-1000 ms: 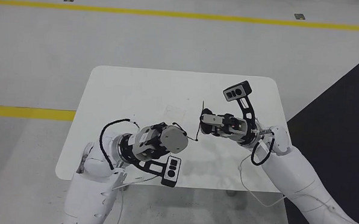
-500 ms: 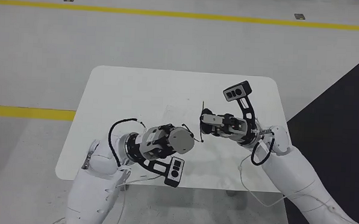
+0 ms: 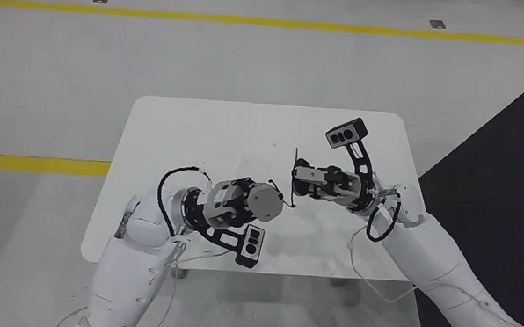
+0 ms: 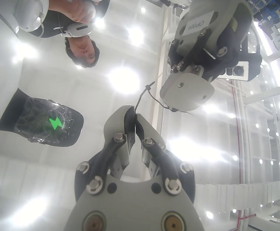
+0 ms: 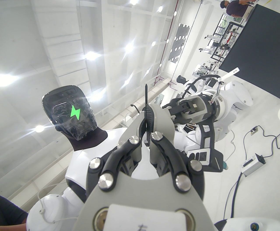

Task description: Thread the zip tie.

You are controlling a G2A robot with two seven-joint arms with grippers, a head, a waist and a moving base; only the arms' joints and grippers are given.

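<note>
Left claw (image 4: 133,116) (clenched on the zip tie (image 4: 141,97)) has edged toward the right claw (image 5: 146,119), which grips it too; from above the tie barely shows.

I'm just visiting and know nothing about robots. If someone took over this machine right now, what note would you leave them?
Left claw: shut on the thin black plastic zip tie.
Right claw: shut on the same tie, its pointed tail poking out past it.
The tie is held in the air between the claws, above the white table, its small head between them.
Done: both claws grip the tie.
Left: no closed loop shows, so the tail probably needs feeding through the head.
</note>
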